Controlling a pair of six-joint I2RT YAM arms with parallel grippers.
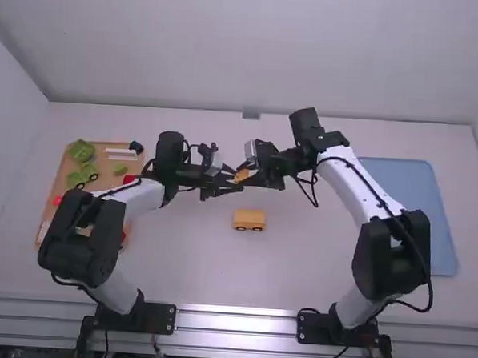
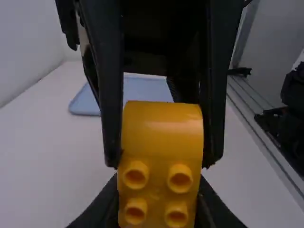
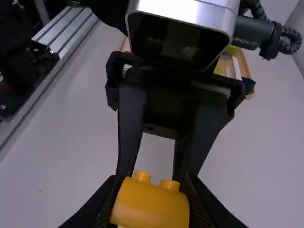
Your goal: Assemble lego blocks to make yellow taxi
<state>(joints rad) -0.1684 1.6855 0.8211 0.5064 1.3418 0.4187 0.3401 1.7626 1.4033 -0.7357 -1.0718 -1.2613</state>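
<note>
The left gripper [image 1: 232,179] and right gripper [image 1: 250,176] meet above the table's middle, both on one rounded yellow block [image 1: 241,175]. The left wrist view has the left gripper [image 2: 159,204] shut on the studded part of the yellow block [image 2: 161,128], with the right gripper's fingers along the curved part's sides. Seen from the right wrist, the right gripper [image 3: 151,206] is shut on the yellow block [image 3: 149,204], and the left gripper's fingers come to its studded side. On the table, nearer the arm bases, stands a yellow car body [image 1: 250,219] with dark wheels.
A wooden tray [image 1: 52,187] at the left holds green, red and white pieces, partly hidden behind the left arm. A blue tray [image 1: 418,196] lies at the right, beyond the right arm. A wall rises behind the table's far edge.
</note>
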